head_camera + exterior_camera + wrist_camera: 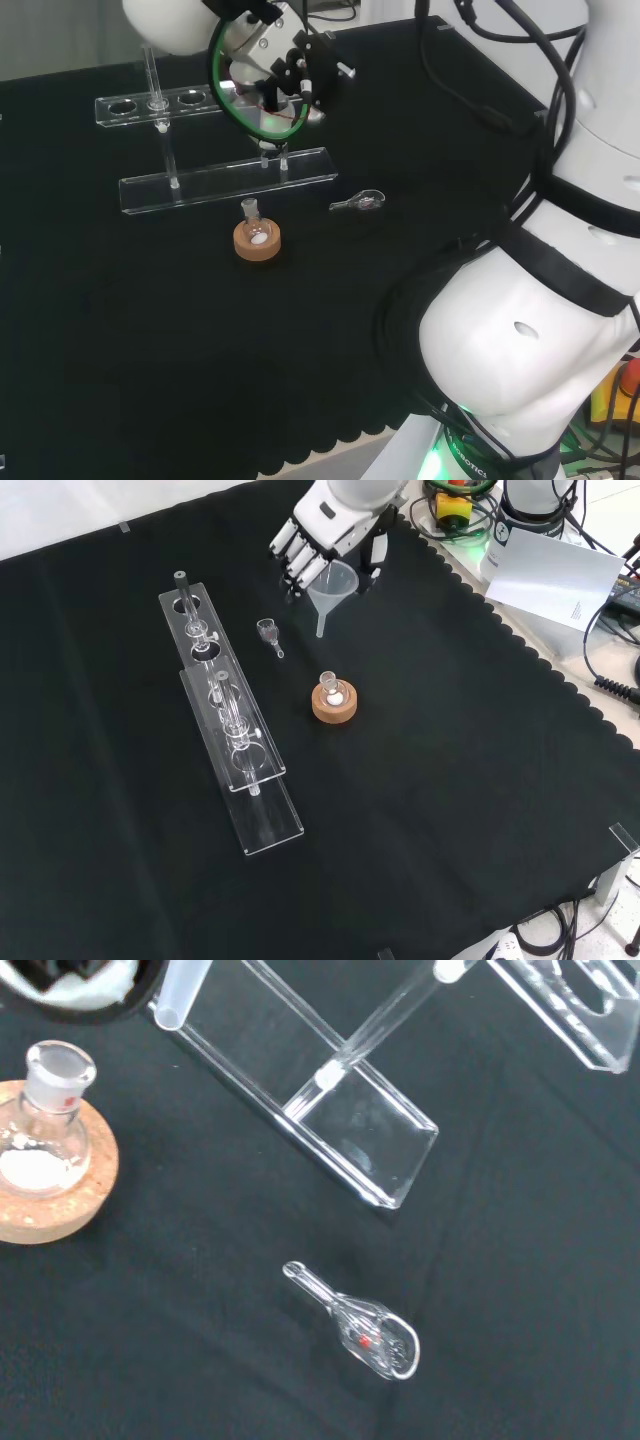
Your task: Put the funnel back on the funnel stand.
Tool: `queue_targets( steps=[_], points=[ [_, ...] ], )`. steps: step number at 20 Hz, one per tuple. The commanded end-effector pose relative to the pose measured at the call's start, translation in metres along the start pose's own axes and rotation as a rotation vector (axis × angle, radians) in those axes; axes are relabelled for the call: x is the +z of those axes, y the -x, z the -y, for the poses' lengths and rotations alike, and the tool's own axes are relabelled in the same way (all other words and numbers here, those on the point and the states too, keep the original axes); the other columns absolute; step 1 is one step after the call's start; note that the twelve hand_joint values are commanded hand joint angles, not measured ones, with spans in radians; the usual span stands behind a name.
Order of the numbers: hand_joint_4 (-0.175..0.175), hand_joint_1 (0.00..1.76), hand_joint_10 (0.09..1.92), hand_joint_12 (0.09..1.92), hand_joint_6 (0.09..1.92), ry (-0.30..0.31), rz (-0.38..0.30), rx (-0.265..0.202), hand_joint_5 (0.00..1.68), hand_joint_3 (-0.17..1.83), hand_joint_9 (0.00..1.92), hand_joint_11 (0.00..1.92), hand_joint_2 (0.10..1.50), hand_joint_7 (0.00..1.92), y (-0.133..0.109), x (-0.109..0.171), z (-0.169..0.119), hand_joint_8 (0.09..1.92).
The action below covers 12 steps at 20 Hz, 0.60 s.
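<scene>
A white robot arm reaches over a bench covered in black cloth. In the front view its black and white hand (pixel 322 525) enters from the top, held above the cloth, with its fingers (pixel 290 550) curled around the rim of a clear funnel (pixel 332 585). The funnel hangs upright in the air, wide mouth up and narrow stem pointing down toward the cloth. The funnel stand (pixel 232 730), a long clear plastic rack with a top shelf pierced by round holes and raised on thin posts over a flat base, lies well apart from the funnel, to the left in the front view. A small clear glass spoon-shaped piece (pixel 270 634) lies on the cloth between the stand and the funnel. Nearer the camera in that view, a small round glass flask (pixel 330 688) with something white inside sits upright in a cork ring (pixel 334 705), just beside the stand. In the head view the hand (pixel 280 70) hovers above the far side of the stand (pixel 225 180), with the flask (pixel 254 228) and the glass piece (pixel 358 202) on the cloth in front of the stand.
</scene>
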<state>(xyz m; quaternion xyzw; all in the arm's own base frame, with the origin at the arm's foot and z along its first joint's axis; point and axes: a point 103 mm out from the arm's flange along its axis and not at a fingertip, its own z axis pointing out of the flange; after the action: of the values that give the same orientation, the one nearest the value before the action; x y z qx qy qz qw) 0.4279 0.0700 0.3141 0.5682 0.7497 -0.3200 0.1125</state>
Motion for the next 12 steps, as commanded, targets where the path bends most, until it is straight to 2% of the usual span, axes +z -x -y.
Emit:
queue_targets(
  steps=[1, 12],
  points=[
    [0.029, 0.85, 0.49, 1.21, 0.93, -0.023, -0.013, 0.037, 0.75, 0.63, 0.95, 0.59, 0.78, 0.74, 0.023, 0.005, 0.013, 0.71],
    [0.034, 0.85, 0.49, 1.21, 0.93, -0.049, -0.058, 0.103, 0.76, 0.63, 0.95, 0.59, 0.78, 0.75, 0.09, 0.03, -0.006, 0.71]
  ],
)
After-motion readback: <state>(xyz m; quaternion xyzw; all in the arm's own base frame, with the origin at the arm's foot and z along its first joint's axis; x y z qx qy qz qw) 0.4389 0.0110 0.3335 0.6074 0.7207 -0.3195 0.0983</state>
